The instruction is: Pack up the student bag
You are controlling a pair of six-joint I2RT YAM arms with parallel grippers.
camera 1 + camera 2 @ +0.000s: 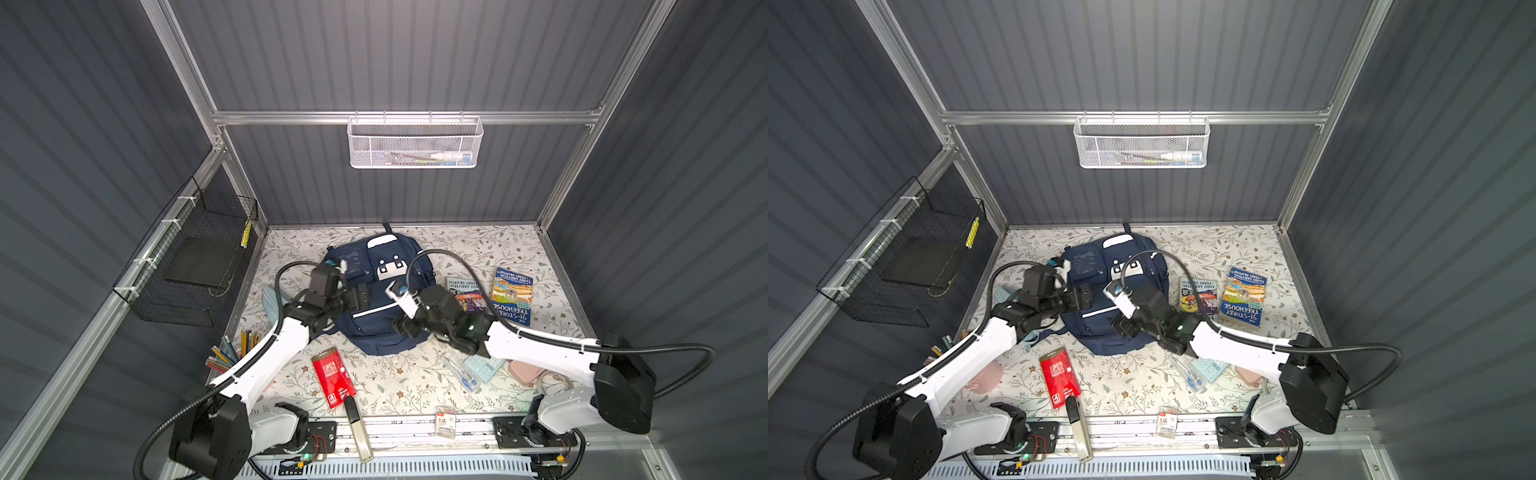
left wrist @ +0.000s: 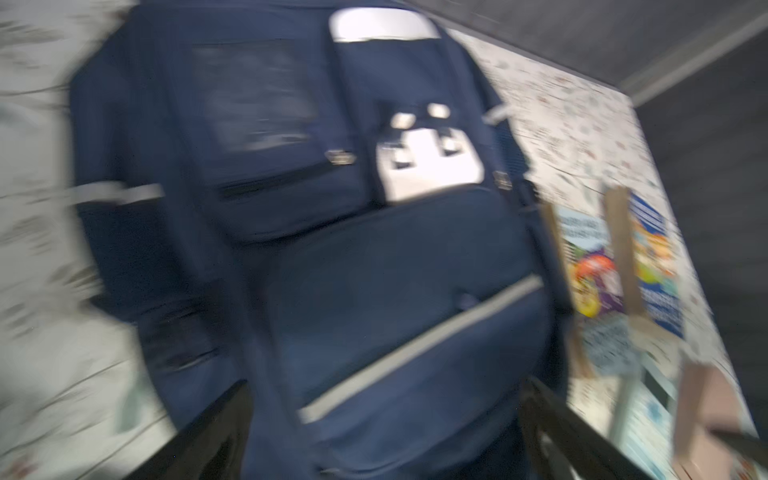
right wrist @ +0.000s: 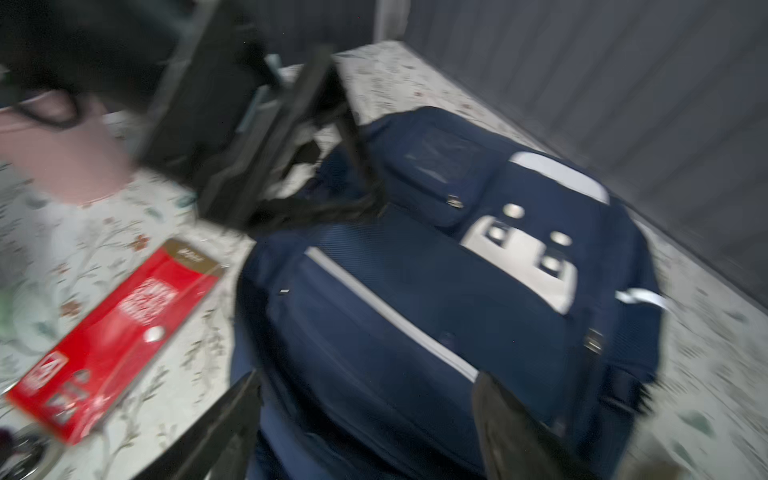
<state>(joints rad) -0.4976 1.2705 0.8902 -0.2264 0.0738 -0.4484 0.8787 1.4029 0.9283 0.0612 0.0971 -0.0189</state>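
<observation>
1. Currently the student bag point(image 1: 376, 332) lies flat between both grippers, front pockets up. Its long axis runs from the robot side to the back wall point(image 1: 395, 62), handle end toward the wall.
2. Left gripper point(image 1: 360, 296): fingers point(image 2: 208, 436) spread wide at the bag's side, holding nothing.
3. Right gripper point(image 1: 402, 328): fingers point(image 3: 511, 428) apart over the bag's lower corner, empty.

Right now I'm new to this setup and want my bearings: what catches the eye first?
A navy backpack lies flat in the middle, with the left hand and right hand open over its front. A red packet lies nearer the robot, and a blue book lies at the right.
</observation>
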